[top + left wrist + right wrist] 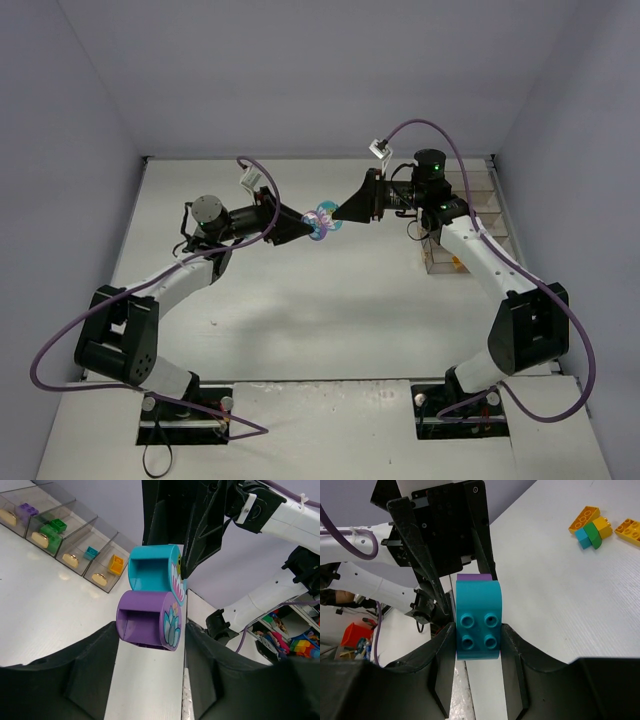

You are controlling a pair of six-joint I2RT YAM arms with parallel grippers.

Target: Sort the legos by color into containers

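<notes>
The containers [482, 200] at the table's [300, 300] right edge are partly hidden by the right arm [480, 255]. In mid-air, the right gripper [477, 630] clamps a teal lego [477, 610]. The left gripper [151, 627] closely flanks the joined purple lego [140, 622], and I cannot tell whether it grips. The teal lego's printed face is half covered.

Robotics lab, test cell. I'm running two arms [180, 280] bolted to a white table [300, 320], boxed in by blank pale walls [300, 70], purple cables [45, 352] looping loose. Props: legos [591, 530]. Beyond the cell, the left wrist view catches storage shelves [295, 630] stacked with colourful clutter.
</notes>
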